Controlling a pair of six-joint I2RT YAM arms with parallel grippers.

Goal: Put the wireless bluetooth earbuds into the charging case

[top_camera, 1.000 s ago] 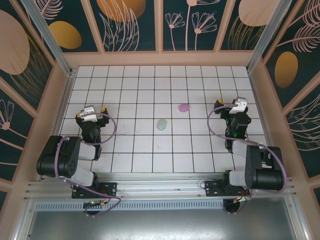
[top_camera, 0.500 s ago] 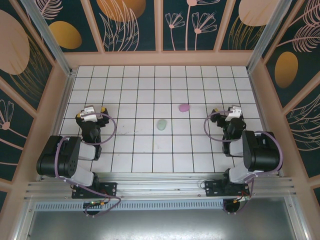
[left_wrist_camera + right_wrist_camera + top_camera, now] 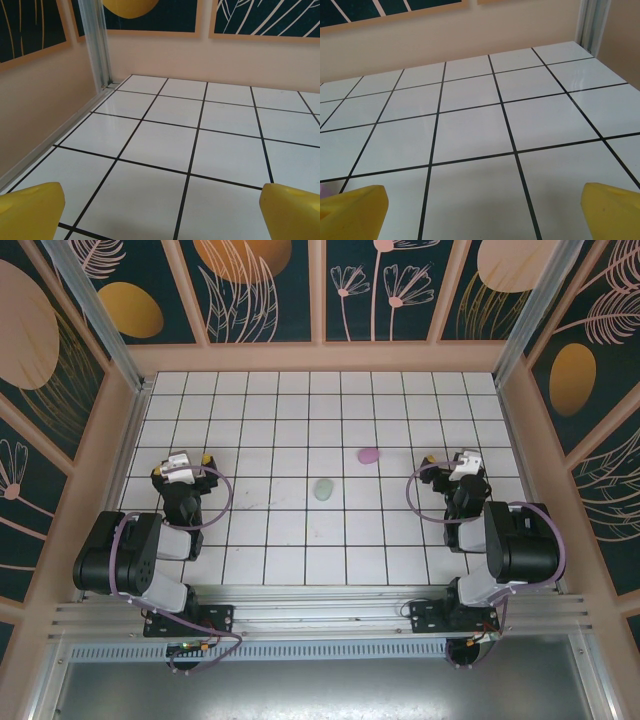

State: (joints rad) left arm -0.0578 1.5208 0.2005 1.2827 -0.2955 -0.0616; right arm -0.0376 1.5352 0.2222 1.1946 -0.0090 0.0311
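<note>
Two oval charging cases lie on the white tiled floor: a mint green one [image 3: 322,489] near the middle and a pink one [image 3: 369,455] just beyond it to the right. The earbuds are hidden or too small to make out. My left gripper [image 3: 181,463] hovers low at the left, far from both cases, open, with bare tile between its yellow fingertips [image 3: 31,210]. At the right my right gripper [image 3: 456,461] is open too, its yellow fingertips [image 3: 353,207] wide apart over bare tile. A sliver of the pink case [image 3: 322,189] shows at that view's left edge.
The tiled floor [image 3: 300,410] is boxed in by beige walls [image 3: 320,356] with dark patterned panels. An aluminium post [image 3: 97,45] stands in the far left corner ahead of the left gripper. Both arm bases sit at the near edge.
The right arm has folded back toward its base, and its gripper has shifted a little left and nearer. The left arm and both cases have stayed put.
</note>
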